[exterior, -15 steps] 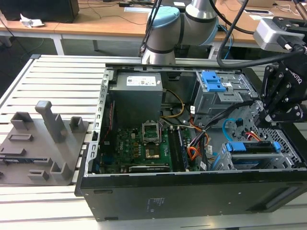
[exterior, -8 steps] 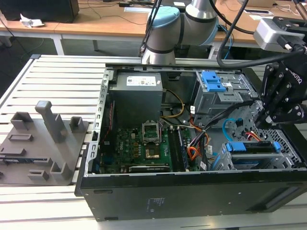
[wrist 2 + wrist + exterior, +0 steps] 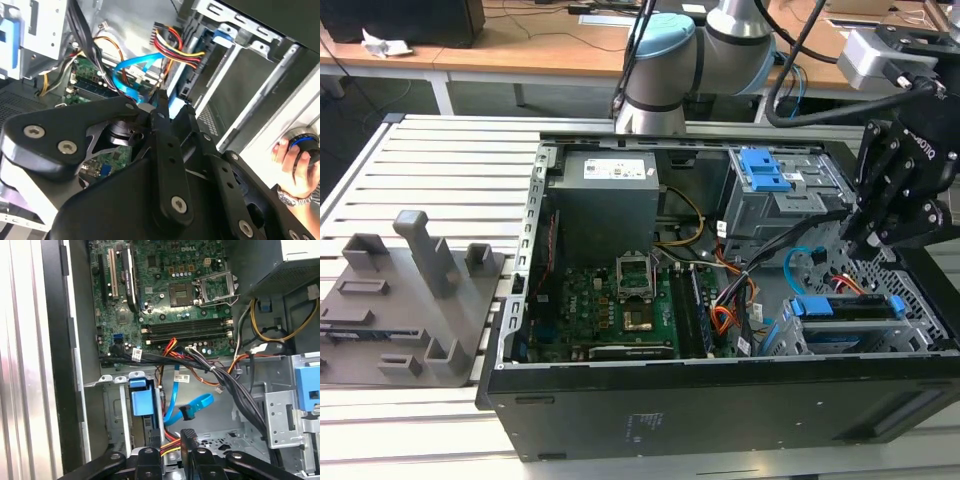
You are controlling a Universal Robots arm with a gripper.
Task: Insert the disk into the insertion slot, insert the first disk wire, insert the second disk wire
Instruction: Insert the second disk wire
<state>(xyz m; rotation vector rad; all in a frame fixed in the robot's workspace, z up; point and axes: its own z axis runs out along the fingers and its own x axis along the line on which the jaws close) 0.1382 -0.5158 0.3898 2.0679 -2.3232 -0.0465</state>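
Observation:
The disk (image 3: 842, 309), grey in its blue carrier, lies in the insertion slot (image 3: 776, 336), the low metal bay at the case's corner on the exterior view's right. In the first wrist view the blue carrier tab (image 3: 141, 399) shows in that bay (image 3: 116, 412). A blue flat wire (image 3: 798, 262) (image 3: 195, 405) (image 3: 132, 75) loops above the bay, its black plug end hanging free. A red, yellow and black wire bundle (image 3: 175, 47) (image 3: 168, 445) runs beside it. My gripper (image 3: 861, 240) (image 3: 167, 101) (image 3: 188, 436) hovers just above the bay and wires, open, with nothing seen between the fingertips.
The open case holds the motherboard (image 3: 620, 300), a grey power supply (image 3: 605, 205) and a taller cage with blue latches (image 3: 770, 185). A grey fixture plate (image 3: 400, 300) lies on the slatted table at the exterior view's left. A person's hand (image 3: 294, 159) is outside the case wall.

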